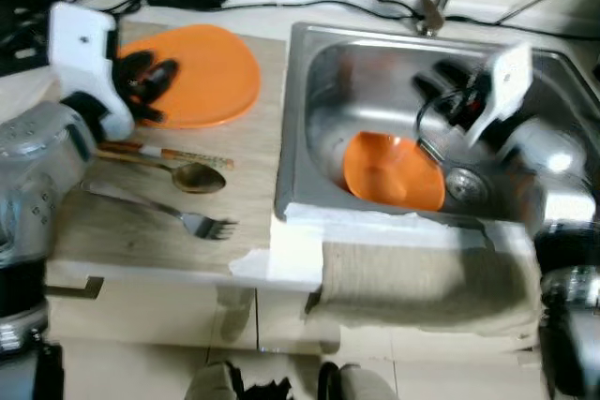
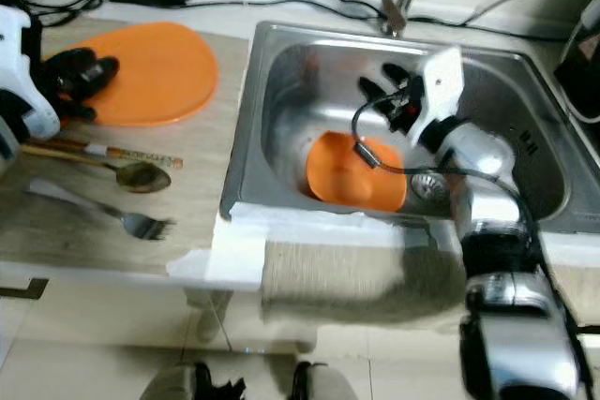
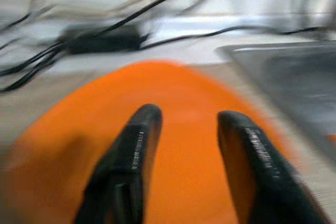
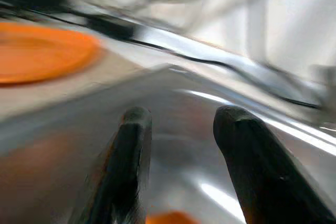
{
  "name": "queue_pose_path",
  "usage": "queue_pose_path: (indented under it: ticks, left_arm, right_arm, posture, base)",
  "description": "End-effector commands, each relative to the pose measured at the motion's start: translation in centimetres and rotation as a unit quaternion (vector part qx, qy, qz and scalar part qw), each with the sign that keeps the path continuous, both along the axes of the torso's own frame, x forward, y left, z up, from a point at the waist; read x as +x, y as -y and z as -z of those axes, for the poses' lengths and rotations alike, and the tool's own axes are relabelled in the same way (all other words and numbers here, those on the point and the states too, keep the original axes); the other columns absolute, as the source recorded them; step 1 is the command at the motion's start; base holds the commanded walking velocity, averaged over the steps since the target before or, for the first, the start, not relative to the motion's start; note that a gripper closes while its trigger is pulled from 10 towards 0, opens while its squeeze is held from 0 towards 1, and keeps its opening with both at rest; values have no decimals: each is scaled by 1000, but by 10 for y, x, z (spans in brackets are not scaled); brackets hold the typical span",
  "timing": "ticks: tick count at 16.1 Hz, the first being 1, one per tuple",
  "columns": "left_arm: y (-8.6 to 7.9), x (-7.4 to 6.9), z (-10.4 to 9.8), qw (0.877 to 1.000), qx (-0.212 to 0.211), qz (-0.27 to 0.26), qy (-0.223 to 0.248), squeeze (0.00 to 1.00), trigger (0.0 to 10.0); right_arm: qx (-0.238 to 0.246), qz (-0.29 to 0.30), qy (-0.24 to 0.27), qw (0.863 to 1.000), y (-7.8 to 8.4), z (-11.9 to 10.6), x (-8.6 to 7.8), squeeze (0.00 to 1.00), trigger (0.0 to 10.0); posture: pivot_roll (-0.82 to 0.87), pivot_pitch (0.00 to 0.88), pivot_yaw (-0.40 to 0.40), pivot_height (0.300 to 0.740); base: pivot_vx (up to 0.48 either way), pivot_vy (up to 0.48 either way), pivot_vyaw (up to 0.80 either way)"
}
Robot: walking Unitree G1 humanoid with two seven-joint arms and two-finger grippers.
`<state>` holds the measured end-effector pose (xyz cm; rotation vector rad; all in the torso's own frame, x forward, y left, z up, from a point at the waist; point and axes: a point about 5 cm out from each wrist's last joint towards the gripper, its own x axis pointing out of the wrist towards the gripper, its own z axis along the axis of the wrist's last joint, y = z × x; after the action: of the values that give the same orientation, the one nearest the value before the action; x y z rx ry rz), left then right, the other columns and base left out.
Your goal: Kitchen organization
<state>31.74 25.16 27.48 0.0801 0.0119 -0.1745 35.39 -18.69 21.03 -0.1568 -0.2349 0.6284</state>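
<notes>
So I have both arms out over the counter (image 1: 253, 231) and neither is carrying anything; the left gripper (image 1: 150, 81) hangs over the near edge of the plate (image 1: 202, 72), fingers (image 3: 134, 150) apart with only orange showing between them, which I judge is a line-up for taking the plate by its rim; the right gripper (image 2: 384, 86) sits inside the sink (image 2: 281, 72), fingers (image 4: 128, 156) spread and empty, just above and behind the bowl (image 2: 356, 170), which leans tilted against the sink's front wall near the drain (image 2: 428, 185); I read that as a reach for the bowl, since it is the one piece still in the basin; the spoon (image 1: 183, 173), chopsticks (image 1: 173, 153) and fork (image 1: 178, 215) lie side by side on the counter before the plate, apart from both grippers; a towel (image 1: 412, 283) drapes over the front edge below the sink.
</notes>
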Motion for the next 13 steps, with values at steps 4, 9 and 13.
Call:
queue_pose_path:
  ticks: [4,9,13]
  left_arm:
    - [-36,12,2,995,-65,-76,-7,1000,10000]
    - [-52,31,14,982,-159,-92,-47,1000,10000]
    - [-60,40,20,982,-130,-128,-54,1000,10000]
  right_arm:
    - [75,-28,19,997,-17,-7,-17,0,10000]
    - [92,-42,-6,995,-31,1,-31,0,10000]
    - [96,-45,-14,994,-35,3,-38,0,10000]
  posture:
    - [-119,179,-63,740]
    - [-122,183,-57,740]
    - [-129,178,-54,740]
  base:
    - [0,0,0]
    - [0,0,0]
    - [0,0,0]
